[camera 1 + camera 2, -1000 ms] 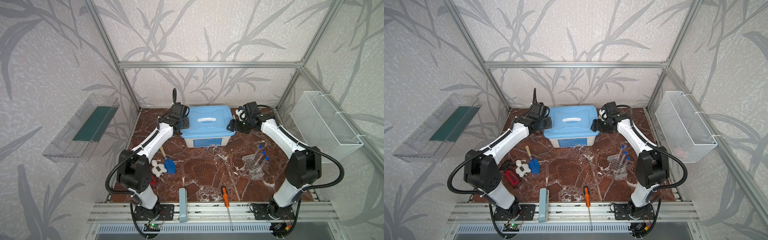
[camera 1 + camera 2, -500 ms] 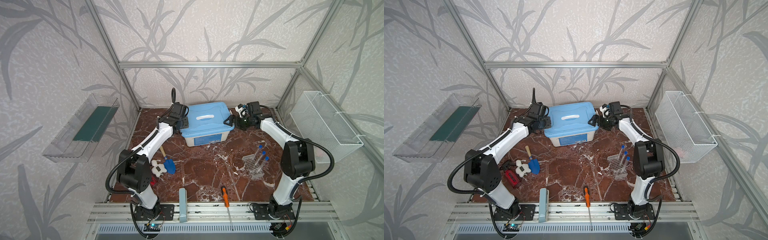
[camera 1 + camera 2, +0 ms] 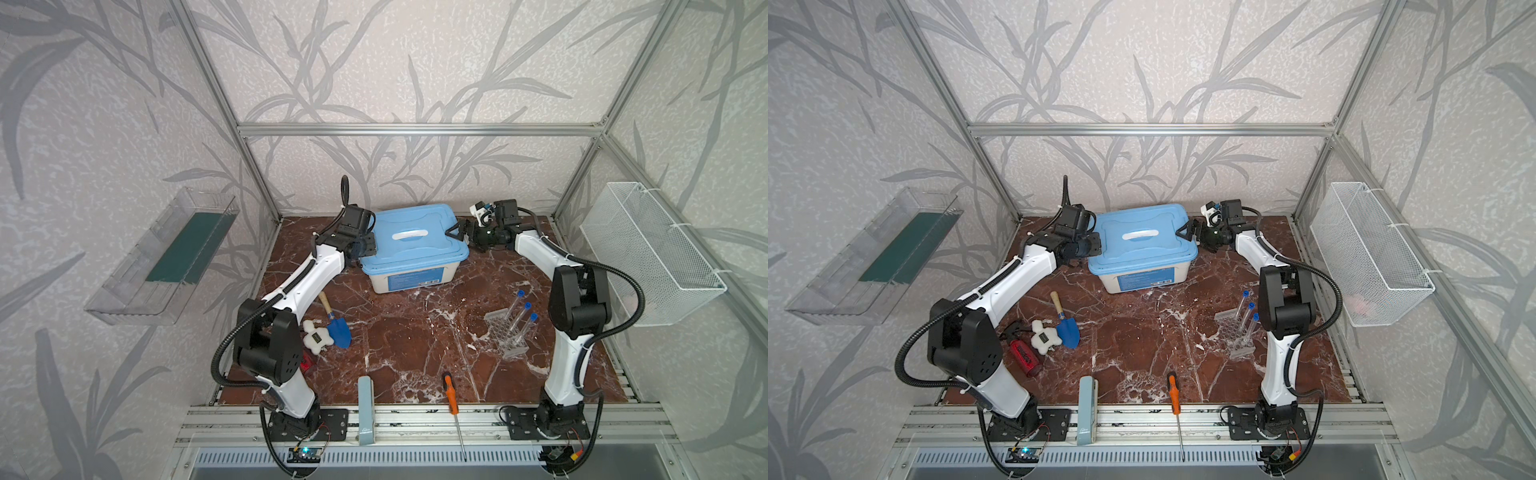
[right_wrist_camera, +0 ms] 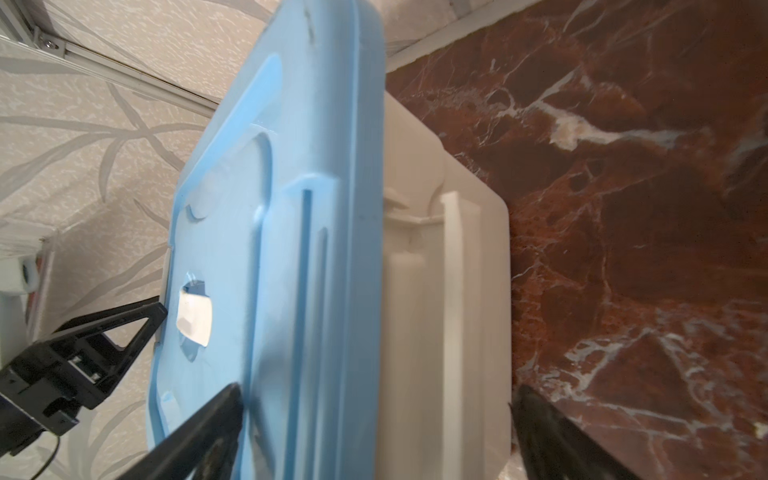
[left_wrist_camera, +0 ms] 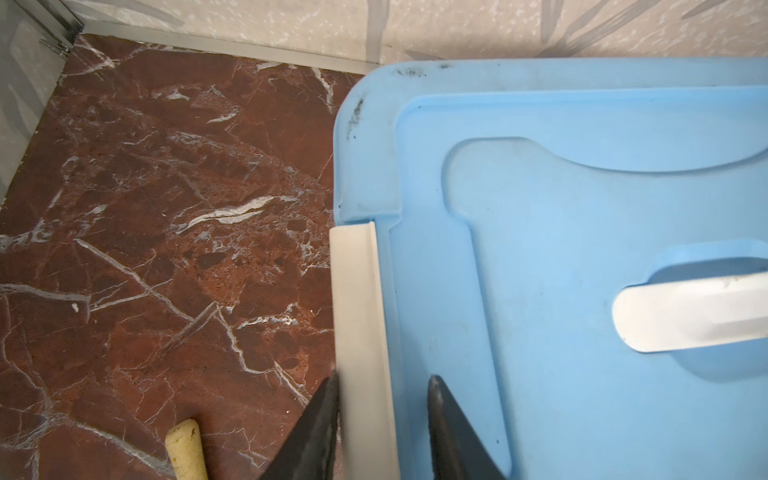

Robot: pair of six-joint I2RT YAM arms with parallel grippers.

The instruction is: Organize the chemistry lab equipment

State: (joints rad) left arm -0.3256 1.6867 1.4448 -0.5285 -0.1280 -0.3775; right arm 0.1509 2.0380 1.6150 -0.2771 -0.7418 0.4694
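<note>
The right gripper has opened its jaws wider; now one finger sits over the blue lid and the other by the side of the white box. The elbow of the right arm has swung in toward the middle and further back. The right end of the lid has moved back a bit, so it looks turned

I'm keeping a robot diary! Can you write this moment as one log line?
left fingers astride white latch, grip unclear | right fingers open around blue-lidded box end | test tubes in rack
</note>
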